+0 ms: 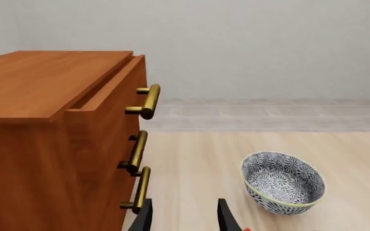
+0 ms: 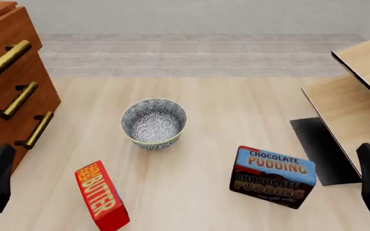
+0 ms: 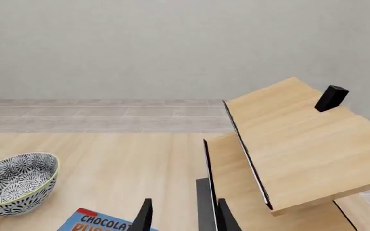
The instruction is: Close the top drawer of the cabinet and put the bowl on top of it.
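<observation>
The reddish-brown wooden cabinet [image 1: 50, 144] has its top drawer [image 1: 117, 84] pulled out, so closing comes first. The white, blue-patterned bowl [image 2: 153, 122] waits upright on the light-wood bench [image 2: 223, 115]. Both the left hand [image 1: 183, 216] and the right hand [image 3: 181, 216] are open and hold nothing.

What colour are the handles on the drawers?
Shiny brass gold. The left wrist view shows it best, on the top drawer's handle.

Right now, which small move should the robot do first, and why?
Probably move the left gripper up toward the top drawer, to push its front in. That drawer stands pulled out from the cabinet, a gap showing behind its front. The left gripper is open, holds nothing and is nearest. The bowl waits upright on the table.
</observation>
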You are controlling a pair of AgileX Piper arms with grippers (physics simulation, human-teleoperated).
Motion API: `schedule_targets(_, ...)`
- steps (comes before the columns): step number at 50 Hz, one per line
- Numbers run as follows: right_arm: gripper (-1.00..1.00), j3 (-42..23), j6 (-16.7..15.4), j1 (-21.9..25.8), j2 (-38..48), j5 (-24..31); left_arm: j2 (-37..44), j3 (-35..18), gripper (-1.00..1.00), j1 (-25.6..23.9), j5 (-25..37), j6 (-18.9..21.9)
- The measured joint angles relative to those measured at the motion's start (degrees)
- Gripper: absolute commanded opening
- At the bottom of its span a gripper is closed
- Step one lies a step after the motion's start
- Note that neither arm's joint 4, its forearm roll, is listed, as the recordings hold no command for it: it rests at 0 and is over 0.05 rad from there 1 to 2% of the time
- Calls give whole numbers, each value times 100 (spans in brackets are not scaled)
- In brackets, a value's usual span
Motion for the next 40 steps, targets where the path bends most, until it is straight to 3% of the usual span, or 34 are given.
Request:
schedule_targets(11, 100, -4, 0, 0, 3, 1, 719, -220, 100, -170, -194, -140)
schedule_targets(30, 100, -5, 0, 0, 4, 2, 1758, -1184, 100, -429, -164, -468)
schedule_targets(40, 100, -5, 0, 0, 4, 2, 2203, -1561, 100, -317, -243, -767)
